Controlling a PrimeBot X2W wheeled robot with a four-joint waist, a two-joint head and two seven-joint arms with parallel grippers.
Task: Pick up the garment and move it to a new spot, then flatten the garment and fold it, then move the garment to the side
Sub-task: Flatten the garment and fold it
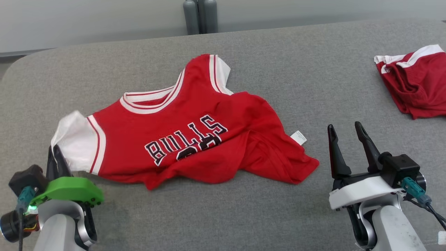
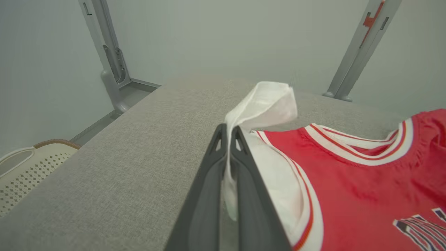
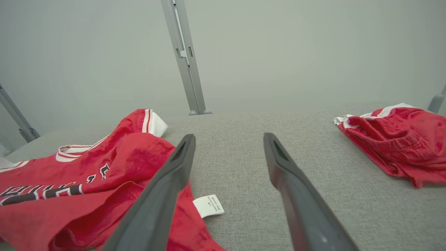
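Garment (image 1: 195,139) first: the red jersey lies front up in the middle of the grey padded table (image 1: 244,216), collar towards the far edge, its lower half rumpled and folded under on my right side, with a small white label (image 1: 299,137) poking out at that edge. My left gripper (image 2: 228,134) is clamped on the white sleeve (image 1: 75,139) at the jersey's left end; in the left wrist view the cloth is pinched between the two fingers and rises in a loose fold above their tips. My right gripper (image 1: 344,126) is spread wide and holds nothing, hovering over bare table just beside the rumpled hem. A second red garment (image 1: 418,83) sits bunched well apart at the far right. I judge this to be the flattening step, with my left gripper alone tugging the sleeve out straight. The next move, as I read it, calls for my left gripper to open and let the sleeve down on the table.
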